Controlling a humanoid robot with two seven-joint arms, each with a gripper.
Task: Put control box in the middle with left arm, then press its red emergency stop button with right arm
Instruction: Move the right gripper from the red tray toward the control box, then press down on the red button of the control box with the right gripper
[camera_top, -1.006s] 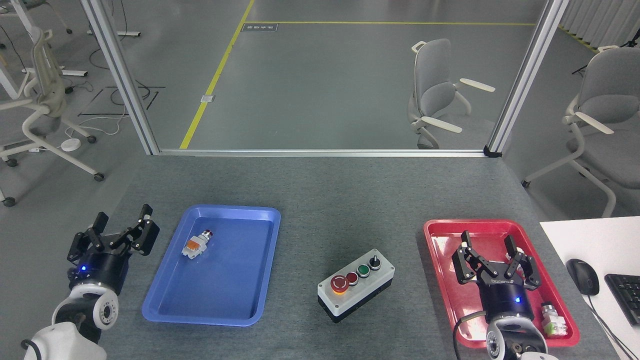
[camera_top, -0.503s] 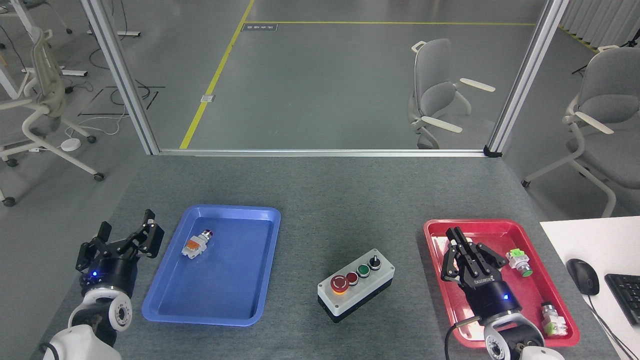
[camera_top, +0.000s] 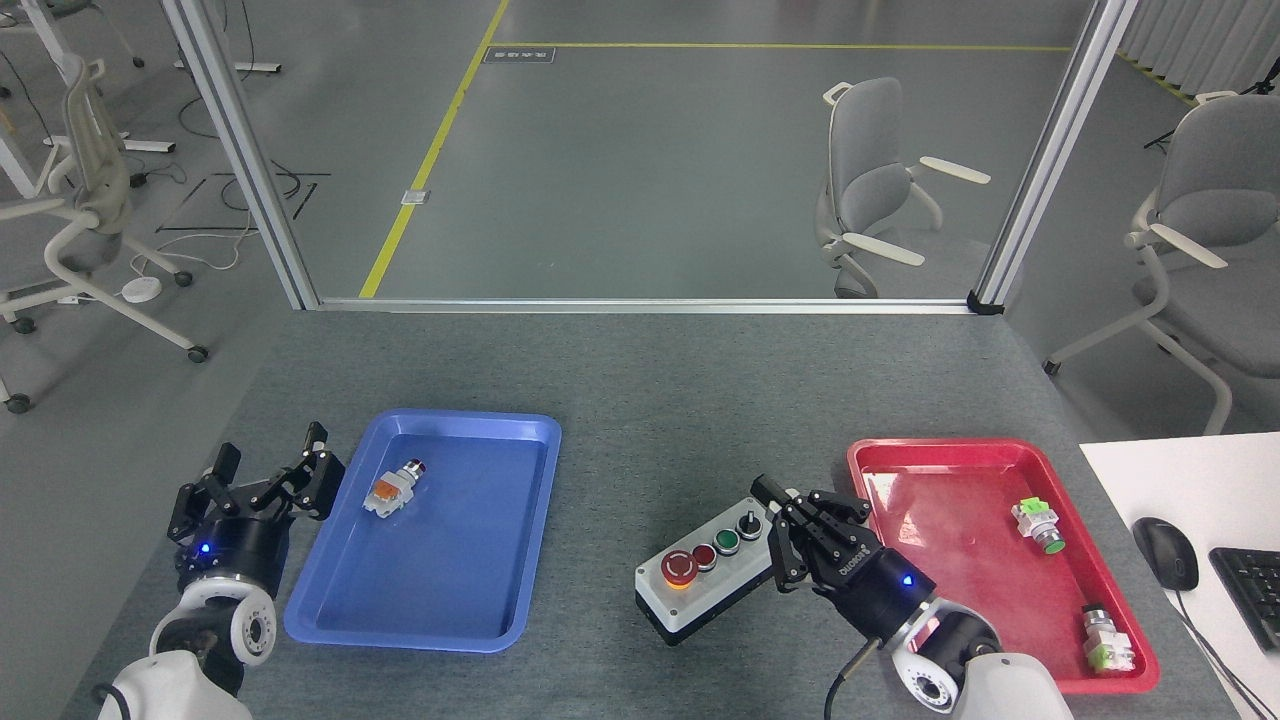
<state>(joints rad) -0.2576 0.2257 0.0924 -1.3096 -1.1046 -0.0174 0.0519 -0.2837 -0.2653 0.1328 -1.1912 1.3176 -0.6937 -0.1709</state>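
1. Control box (camera_top: 700, 575): set on grey table (camera_top: 650, 400) between blue tray (camera_top: 520, 520) and red tray (camera_top: 930, 455)
2. Right gripper (camera_top: 775, 505): fingers pressed together, at box's knob end
3. Left gripper (camera_top: 265, 475): fingers spread, nothing held

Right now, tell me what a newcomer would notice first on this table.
The control box sits at centre front, its big red button at its left end, and the right gripper hangs at its right end by the black knob. Flanking it are a blue tray on the left holding one orange part and a red tray on the right holding two green parts. The left gripper hovers open beside the blue tray.
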